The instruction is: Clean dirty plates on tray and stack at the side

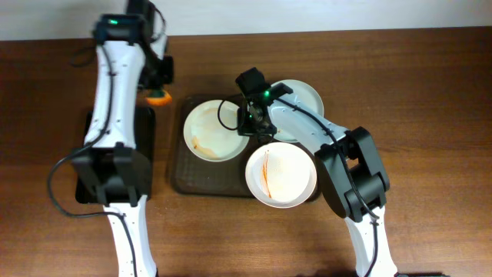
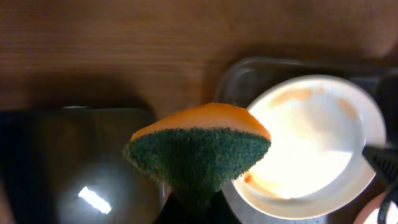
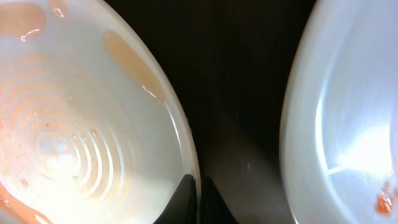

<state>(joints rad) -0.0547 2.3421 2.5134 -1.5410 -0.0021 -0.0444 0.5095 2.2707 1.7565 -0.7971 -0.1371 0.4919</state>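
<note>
Smeared plate (image 1: 207, 129): white, pale orange film and red specks inside, sits on the left part of tray (image 1: 180, 174). The tray is dark brown and lies mid-tabletop.

Far-right plate (image 1: 309, 98): white, on the tray's far-right part, partly hidden under the right arm. A red fleck shows near its rim in the right wrist view.

Streaked plate (image 1: 288, 183): white with thin orange-red lines. It is at the tray's near-right corner and overhangs the tray edge toward the near edge of the tabletop.

Right gripper (image 1: 257, 127): low over the tray between the smeared and far-right plates. The gap is narrow, and its fingertips (image 3: 184, 194) sit on either side of the smeared plate's rim, pinching it.

Left gripper (image 1: 159, 86): closed on sponge (image 2: 199, 155), which has an orange top and a dark green scouring face. It is held over the gap between black tray (image 1: 144, 127) and the brown tray, toward the far edge.

Tabletop (image 1: 430, 154): brown wood grain, matte. A pale strip runs beyond the far edge. The black tray is glossy and reflects a light spot in the left wrist view. A green lamp is lit on each arm.
</note>
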